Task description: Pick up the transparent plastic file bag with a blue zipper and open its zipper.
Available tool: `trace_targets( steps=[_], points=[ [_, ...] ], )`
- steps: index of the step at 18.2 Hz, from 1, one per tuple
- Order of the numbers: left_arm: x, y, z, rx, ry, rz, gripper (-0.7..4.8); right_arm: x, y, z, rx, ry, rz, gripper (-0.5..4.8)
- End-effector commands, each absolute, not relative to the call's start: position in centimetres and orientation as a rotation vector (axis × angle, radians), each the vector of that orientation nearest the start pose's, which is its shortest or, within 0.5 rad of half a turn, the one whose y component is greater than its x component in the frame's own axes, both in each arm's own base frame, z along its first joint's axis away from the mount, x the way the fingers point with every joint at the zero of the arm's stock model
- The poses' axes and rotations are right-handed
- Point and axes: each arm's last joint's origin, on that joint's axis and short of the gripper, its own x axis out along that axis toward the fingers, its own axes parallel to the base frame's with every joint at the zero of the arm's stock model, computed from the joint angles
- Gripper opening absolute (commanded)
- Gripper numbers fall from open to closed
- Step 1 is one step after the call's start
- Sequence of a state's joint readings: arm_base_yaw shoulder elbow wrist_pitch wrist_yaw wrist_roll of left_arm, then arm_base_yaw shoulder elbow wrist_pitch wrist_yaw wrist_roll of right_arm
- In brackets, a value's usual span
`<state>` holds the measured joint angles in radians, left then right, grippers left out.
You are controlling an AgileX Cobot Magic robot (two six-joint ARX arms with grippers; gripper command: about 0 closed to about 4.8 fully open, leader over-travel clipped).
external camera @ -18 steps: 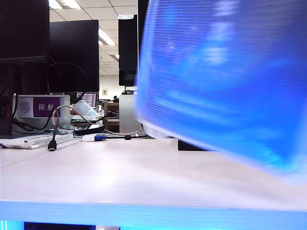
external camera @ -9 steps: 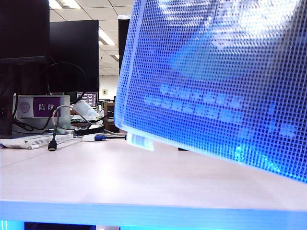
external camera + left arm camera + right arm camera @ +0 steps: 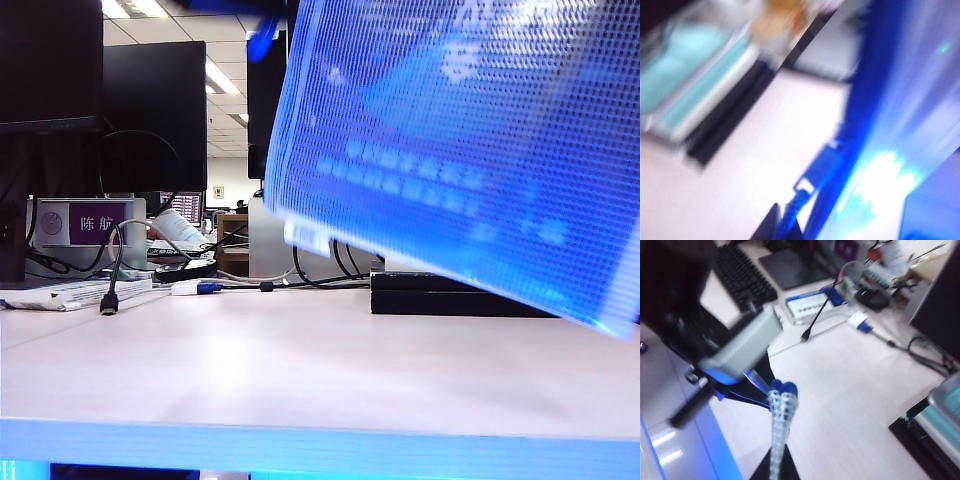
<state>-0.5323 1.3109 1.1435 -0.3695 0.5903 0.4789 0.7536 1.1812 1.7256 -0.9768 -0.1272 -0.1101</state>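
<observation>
Blue-tinted mesh plastic fills the upper right of the exterior view: the file bag hangs tilted in the air above the table, clear of its surface, with the stacked books behind and below its lower edge. The right gripper is clenched on the bag's thin edge above the table. The left gripper, blurred, is closed at the bag's zipper edge; what it pinches is unclear.

Your left gripper is closed (view blurred). Your right gripper is closed, raised above the desk.
</observation>
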Motion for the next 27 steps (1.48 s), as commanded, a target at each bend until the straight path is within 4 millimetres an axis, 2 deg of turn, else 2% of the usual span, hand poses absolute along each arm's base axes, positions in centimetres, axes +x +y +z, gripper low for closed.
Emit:
trace_targets(
  steps=[1, 4, 5, 9, 11, 12, 13, 16, 17, 19, 21, 22, 24, 27],
  points=[
    [24.0, -14.4, 30.9, 0.422, 0.435, -1.108, -0.06, 12.4, 10.8, 50.0, -0.2, 0.279, 0.838, -0.02],
    [24.3, -13.0, 30.3, 0.416, 0.521, -1.061, -0.06, 11.8, 9.4, 50.5, -0.189, 0.245, 0.794, -0.02],
    [24.5, -12.4, 30.1, 0.433, 0.561, -0.998, -0.06, 11.5, 9.0, 50.6, -0.195, 0.23, 0.779, -0.02],
    [24.4, -11.9, 29.7, 0.49, 0.624, -0.912, -0.05, 11.5, 8.9, 50.7, -0.195, 0.229, 0.776, -0.02],
    [24.5, -12.0, 29.8, 0.49, 0.602, -0.907, -0.05, 12.5, 9.6, 50.2, -0.208, 0.263, 0.777, -0.02],
    [24.7, -12.1, 30.1, 0.46, 0.577, -0.89, 4.08, 14.2, 10.8, 49.4, -0.243, 0.312, 0.78, -0.02],
    [24.9, -12.1, 30.2, 0.436, 0.571, -0.873, 4.79, 14.9, 11.3, 49.0, -0.262, 0.326, 0.776, -0.02],
    [25.1, -12.2, 30.6, 0.398, 0.546, -0.853, 4.79, 17.4, 12.3, 47.7, -0.334, 0.388, 0.692, -0.02],
    [25.1, -12.2, 30.6, 0.399, 0.537, -0.852, 4.79, 19.4, 12.6, 46.8, -0.335, 0.438, 0.671, -0.02],
    [25.2, -12.2, 30.7, 0.399, 0.53, -0.85, 4.79, 20.9, 13.2, 46.3, -0.305, 0.441, 0.724, -0.02],
    [25.3, -12.1, 30.7, 0.414, 0.527, -0.806, 4.79, 21.6, 13.8, 46.4, -0.28, 0.395, 0.775, -0.02],
    [25.6, -11.9, 30.9, 0.423, 0.525, -0.686, 4.79, 22.0, 14.3, 46.8, -0.225, 0.34, 0.824, -0.02],
    [25.8, -11.7, 31.3, 0.444, 0.504, -0.577, 4.79, 22.4, 14.7, 47.3, -0.146, 0.293, 0.884, -0.02],
    [25.9, -11.6, 31.8, 0.433, 0.46, -0.538, 4.79, 22.7, 14.6, 47.5, -0.145, 0.271, 0.833, -0.02]
  ],
)
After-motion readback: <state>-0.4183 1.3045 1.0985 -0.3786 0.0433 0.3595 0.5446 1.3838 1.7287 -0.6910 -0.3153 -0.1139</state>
